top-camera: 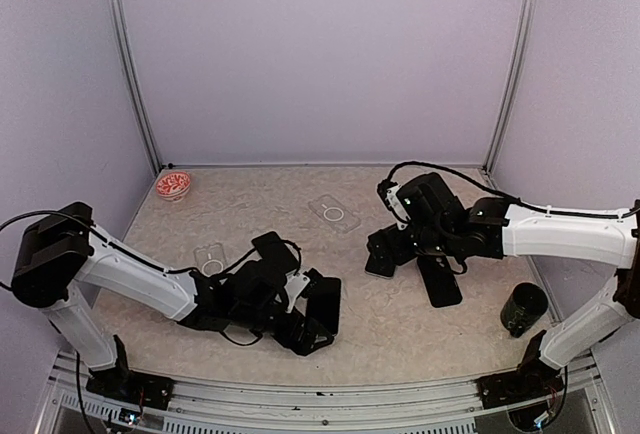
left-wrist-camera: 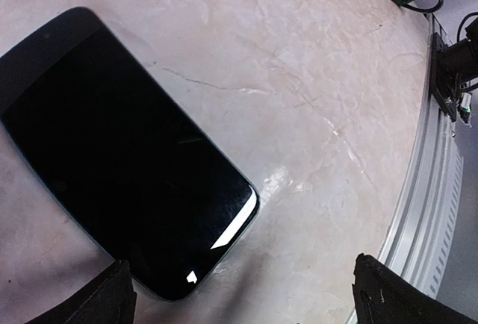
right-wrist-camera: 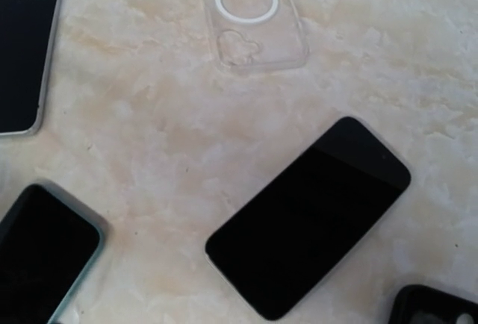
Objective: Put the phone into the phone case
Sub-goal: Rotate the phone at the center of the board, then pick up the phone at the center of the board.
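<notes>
Left end effector (left-wrist-camera: pixel 246 305) hung spread above a black phone (left-wrist-camera: pixel 127 167) near the worktop's (left-wrist-camera: pixel 314 100) front edge. Right end effector (top-camera: pixel 385 252), also spread, held nothing.

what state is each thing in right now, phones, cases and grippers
left gripper: open, holding nothing
black phone: lying flat, screen up and dark, not in a case
right gripper: open, holding nothing
clear case: lying flat, empty
middle phone: lying flat, screen dark, uncased
</notes>
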Controlling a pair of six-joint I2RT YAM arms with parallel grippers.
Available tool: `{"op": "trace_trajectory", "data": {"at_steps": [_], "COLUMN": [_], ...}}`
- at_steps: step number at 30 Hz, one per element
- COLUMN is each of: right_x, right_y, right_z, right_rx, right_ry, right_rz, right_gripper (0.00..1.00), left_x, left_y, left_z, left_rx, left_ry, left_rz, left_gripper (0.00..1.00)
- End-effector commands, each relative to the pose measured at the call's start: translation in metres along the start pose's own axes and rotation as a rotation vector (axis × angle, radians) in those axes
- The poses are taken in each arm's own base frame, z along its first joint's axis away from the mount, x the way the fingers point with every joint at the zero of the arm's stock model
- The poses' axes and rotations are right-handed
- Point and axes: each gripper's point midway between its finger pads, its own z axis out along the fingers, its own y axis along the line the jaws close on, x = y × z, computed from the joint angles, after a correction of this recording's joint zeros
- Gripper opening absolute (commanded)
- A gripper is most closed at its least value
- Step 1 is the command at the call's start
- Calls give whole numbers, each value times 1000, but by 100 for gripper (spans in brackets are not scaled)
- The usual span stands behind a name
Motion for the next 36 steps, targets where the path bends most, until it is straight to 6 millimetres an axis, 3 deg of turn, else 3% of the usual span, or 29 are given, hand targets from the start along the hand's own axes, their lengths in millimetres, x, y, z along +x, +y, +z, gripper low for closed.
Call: {"op": "trace_trajectory", "data": {"at_steps": [1, 6, 10, 15, 19, 24, 32, 36], "right_x": [4, 13, 21, 31, 39, 46, 61, 61], "right_y": [-6, -7, -11, -11, -12, -3, 55, 89], "right_z": [-6, -5, -6, -6, -3, 7, 40, 56], "right_rx": [5, 9, 23, 11, 16, -5, -39, -67], "right_ry": [17, 42, 60, 73, 92, 112, 167, 188], "right_rz": [26, 27, 27, 42, 55, 96, 68, 60], "right_gripper": [100, 100, 100, 100, 100, 100, 100, 100], "left_x": [-10, -18, -19, -41, -68, -92, -107, -112], "left_y": [-26, -44, -45, -45, -44, -20, 37, 51], "left_z": [8, 27, 39, 28, 3, -35, -108, -138], "left_rx": [72, 114, 104, 55, 18, -66, -215, -285], "left_ry": [4, 20, 34, -25, -98, -198, -356, -417], "left_rz": [42, 67, 82, 119, 127, 74, -52, -73], "left_gripper": [99, 99, 99, 99, 99, 99, 99, 99]}}
